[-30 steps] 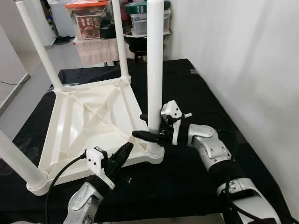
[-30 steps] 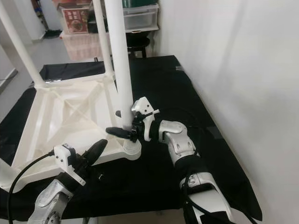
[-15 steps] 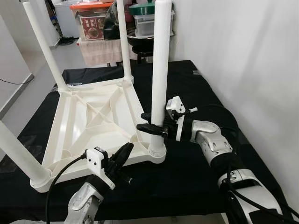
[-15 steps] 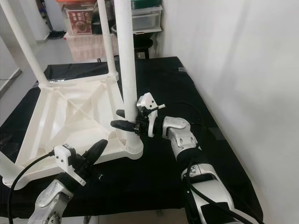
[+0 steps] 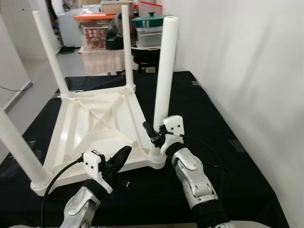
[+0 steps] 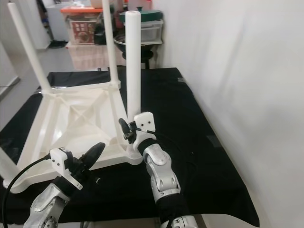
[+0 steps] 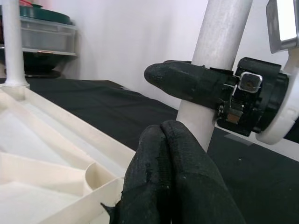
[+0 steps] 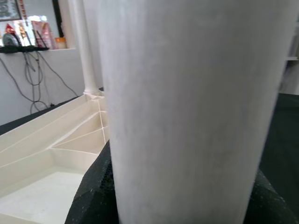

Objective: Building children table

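Observation:
A white children's table [image 5: 95, 123] lies upside down on a black cloth, its legs pointing up. My right gripper [image 5: 152, 134] is shut on the near right leg [image 5: 165, 66], a little above its socket. In the right wrist view the leg [image 8: 187, 107] stands between the black fingers [image 8: 93, 191]. My left gripper [image 5: 124, 153] is shut with nothing in it, hovering at the table's front edge just left of that leg. The left wrist view has its closed fingertips [image 7: 163, 154] in front of the leg [image 7: 219, 37] and one right finger [image 7: 187, 81] across it.
The other legs stand at the near left [image 5: 16, 147], far left [image 5: 50, 52] and far middle [image 5: 127, 42]. The black cloth [image 5: 209, 118] reaches to a white wall [image 5: 247, 71] on the right. Storage boxes [image 5: 95, 28] are stacked behind the table.
The camera has risen, so the whole leg top now shows. My right arm has drawn in towards me, the gripper still around the leg. The left gripper has stayed put.

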